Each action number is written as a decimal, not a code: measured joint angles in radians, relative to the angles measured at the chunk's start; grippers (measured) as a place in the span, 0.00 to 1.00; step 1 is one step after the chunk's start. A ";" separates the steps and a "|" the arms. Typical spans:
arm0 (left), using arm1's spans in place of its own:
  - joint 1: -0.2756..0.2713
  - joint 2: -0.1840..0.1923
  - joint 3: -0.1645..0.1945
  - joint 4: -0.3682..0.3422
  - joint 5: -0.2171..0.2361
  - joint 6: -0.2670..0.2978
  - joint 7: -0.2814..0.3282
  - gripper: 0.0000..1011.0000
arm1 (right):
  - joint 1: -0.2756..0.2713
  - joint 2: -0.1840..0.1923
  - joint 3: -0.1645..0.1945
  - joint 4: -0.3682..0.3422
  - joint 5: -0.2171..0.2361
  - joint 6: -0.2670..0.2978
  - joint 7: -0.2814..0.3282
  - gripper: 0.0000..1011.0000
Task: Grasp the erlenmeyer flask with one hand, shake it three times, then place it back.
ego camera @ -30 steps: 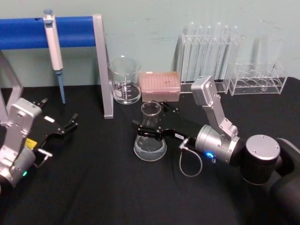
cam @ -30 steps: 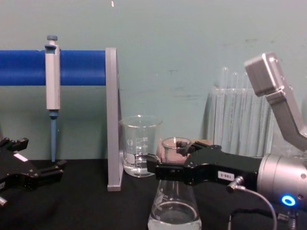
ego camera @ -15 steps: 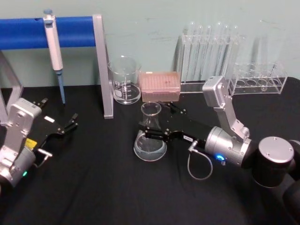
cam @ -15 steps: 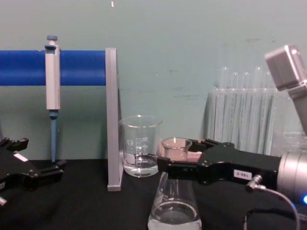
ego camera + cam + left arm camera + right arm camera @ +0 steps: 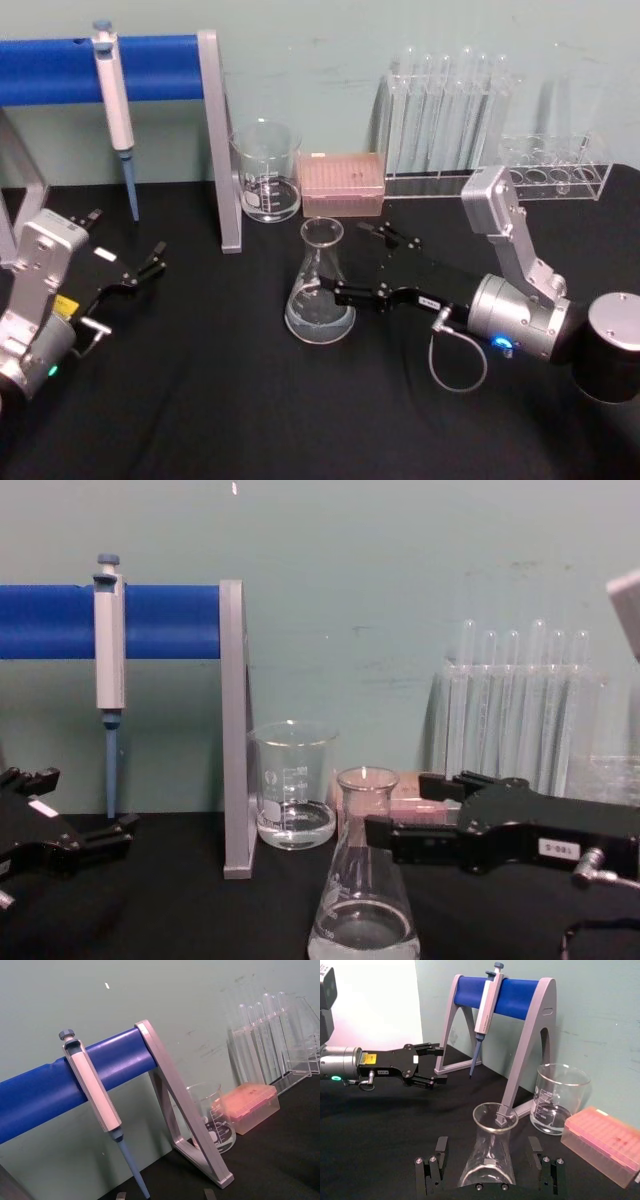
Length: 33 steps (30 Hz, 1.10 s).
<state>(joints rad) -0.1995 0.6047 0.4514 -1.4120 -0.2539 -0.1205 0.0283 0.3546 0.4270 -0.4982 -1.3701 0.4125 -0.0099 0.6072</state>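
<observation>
A lab: pipette point(image 5: 113, 96) on its stand, beaker point(image 5: 266, 172), test tube rack point(image 5: 447, 122).

A pipette point(image 5: 113, 100) is hung on a blue-barred stand point(image 5: 218, 140) at the table's back left; a beaker point(image 5: 266, 172), pink box point(image 5: 343, 183) and tube racks point(image 5: 450, 120) are lined along the back edge.

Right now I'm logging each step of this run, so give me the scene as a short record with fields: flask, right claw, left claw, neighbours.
flask: erlenmeyer flask upright on the black table, some clear liquid in its base
right claw: right claw open, fingers level with the flask's neck, drawn back from it, apart from the glass
left claw: left claw open, parked at the table's left side
neighbours: beaker and pink tip box behind the flask; pipette hanging on the blue stand
</observation>
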 joint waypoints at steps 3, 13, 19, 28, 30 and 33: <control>0.000 0.000 0.000 0.000 0.000 0.000 0.000 0.99 | -0.004 0.015 0.003 -0.009 0.005 0.000 0.004 0.99; 0.000 0.000 0.000 0.000 0.000 0.000 0.000 0.99 | -0.008 0.055 0.007 -0.021 0.022 -0.016 0.035 0.99; 0.000 0.000 0.000 0.000 0.000 0.000 0.000 0.99 | -0.003 0.068 0.011 -0.019 0.033 -0.034 0.047 0.99; 0.000 0.000 0.000 0.000 0.000 0.000 0.000 0.99 | -0.017 0.029 0.070 -0.009 0.021 -0.087 -0.078 0.99; 0.000 0.000 0.000 0.000 0.000 0.000 0.000 0.99 | -0.023 0.011 0.086 -0.006 0.008 -0.095 -0.120 0.99; 0.000 0.000 0.000 0.000 0.000 0.000 0.000 0.99 | -0.031 -0.017 0.106 0.001 -0.015 -0.101 -0.187 0.99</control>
<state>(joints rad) -0.1995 0.6047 0.4514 -1.4120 -0.2538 -0.1205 0.0283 0.3237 0.4100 -0.3923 -1.3695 0.3973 -0.1111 0.4198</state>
